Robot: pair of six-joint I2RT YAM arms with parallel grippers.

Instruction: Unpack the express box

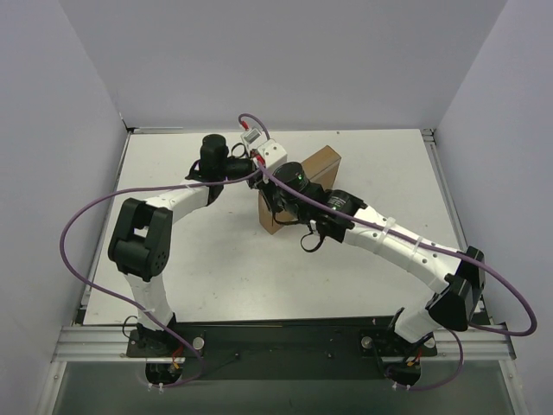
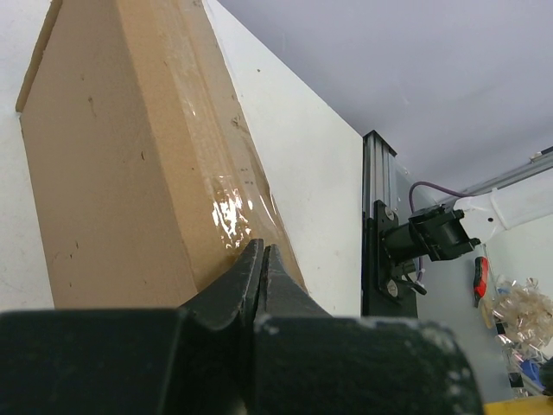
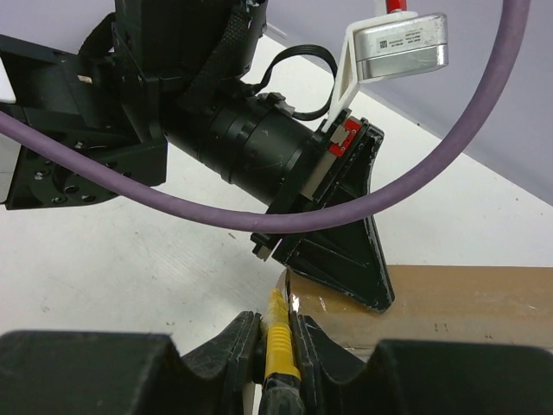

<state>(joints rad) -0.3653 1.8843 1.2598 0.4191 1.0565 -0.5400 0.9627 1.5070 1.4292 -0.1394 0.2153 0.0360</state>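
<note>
The express box [image 1: 320, 164], plain brown cardboard, lies at the middle of the table, partly under both wrists. In the left wrist view its taped top face [image 2: 130, 156] fills the left side, and my left gripper [image 2: 262, 251] is shut, its tips resting against the box near the shiny tape [image 2: 229, 207]. My right gripper [image 3: 278, 324] is shut on a yellow utility knife [image 3: 280, 344]. The knife's blade tip touches the corner edge of the box [image 3: 467, 298], right beside the left gripper's black fingers [image 3: 346, 251].
The white table [image 1: 216, 259] is walled on three sides. A purple cable [image 3: 259, 220] hangs across the right wrist view just above the knife. An aluminium frame post [image 2: 378, 225] stands at the table's edge beyond the box.
</note>
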